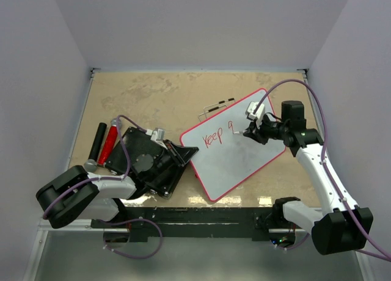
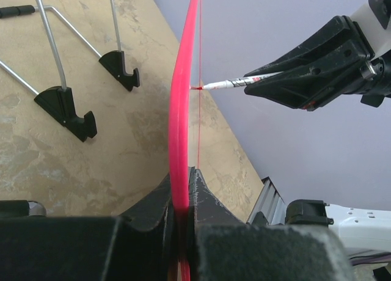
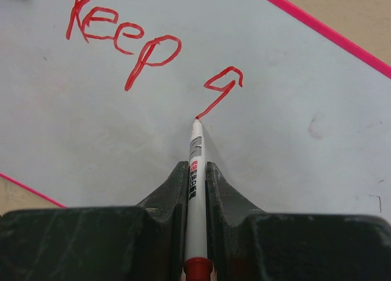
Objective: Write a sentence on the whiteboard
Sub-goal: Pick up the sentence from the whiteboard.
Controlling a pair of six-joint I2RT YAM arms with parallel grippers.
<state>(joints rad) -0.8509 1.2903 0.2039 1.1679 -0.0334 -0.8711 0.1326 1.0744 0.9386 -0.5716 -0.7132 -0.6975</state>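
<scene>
The whiteboard (image 1: 241,165), white with a thin red rim, sits tilted at the table's middle right. My left gripper (image 1: 188,153) is shut on its left rim (image 2: 179,98), and the jaws (image 2: 183,178) pinch the red edge. My right gripper (image 1: 250,132) is shut on a white marker (image 3: 196,143) with a red end. The marker's tip touches the whiteboard (image 3: 293,110) at the foot of a red "g". The sentence (image 3: 122,36) reads "Keep g" in red. The left wrist view shows the marker (image 2: 235,82) meeting the board edge-on, held by the right gripper (image 2: 259,82).
A black tube (image 1: 98,140) and a red one (image 1: 110,143) lie side by side at the left. A wire stand (image 1: 217,107) with black feet (image 2: 64,107) lies behind the board. Pale walls close in the table on three sides.
</scene>
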